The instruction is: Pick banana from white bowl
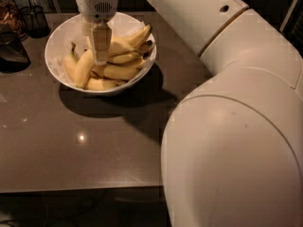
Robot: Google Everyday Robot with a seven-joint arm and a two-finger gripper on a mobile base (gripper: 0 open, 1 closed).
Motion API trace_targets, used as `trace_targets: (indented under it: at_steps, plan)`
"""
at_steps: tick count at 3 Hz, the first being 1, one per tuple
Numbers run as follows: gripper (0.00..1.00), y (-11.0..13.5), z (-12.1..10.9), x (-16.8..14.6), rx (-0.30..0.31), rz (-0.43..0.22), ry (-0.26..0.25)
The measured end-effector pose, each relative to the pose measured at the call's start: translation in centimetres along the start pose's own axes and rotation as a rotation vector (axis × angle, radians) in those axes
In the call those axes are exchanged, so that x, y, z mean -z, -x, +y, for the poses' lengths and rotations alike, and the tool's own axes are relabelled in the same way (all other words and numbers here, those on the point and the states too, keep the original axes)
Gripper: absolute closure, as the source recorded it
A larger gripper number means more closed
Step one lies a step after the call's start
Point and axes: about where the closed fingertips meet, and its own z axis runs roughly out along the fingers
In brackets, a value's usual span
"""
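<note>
the gripper (101, 58) hangs over the white bowl (60, 36) with its tip down in the pile, just right of the banana (83, 69). the banana lies along the bowl's left side, dark stem end pointing up and back. i cannot tell whether the gripper has closed on anything. the reach into the bowl looks done. what seems left is a sure hold and the lift out, as the banana rests in the bowl.
</note>
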Motion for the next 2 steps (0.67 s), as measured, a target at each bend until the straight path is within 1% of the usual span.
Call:
trace_targets:
  at_steps: [1, 2]
  plan:
    - [0.35, 0.33, 0.03, -0.87, 0.008, 0.005, 0.019]
    - [0.34, 0.64, 0.01, -1.63, 0.019, 0.005, 0.035]
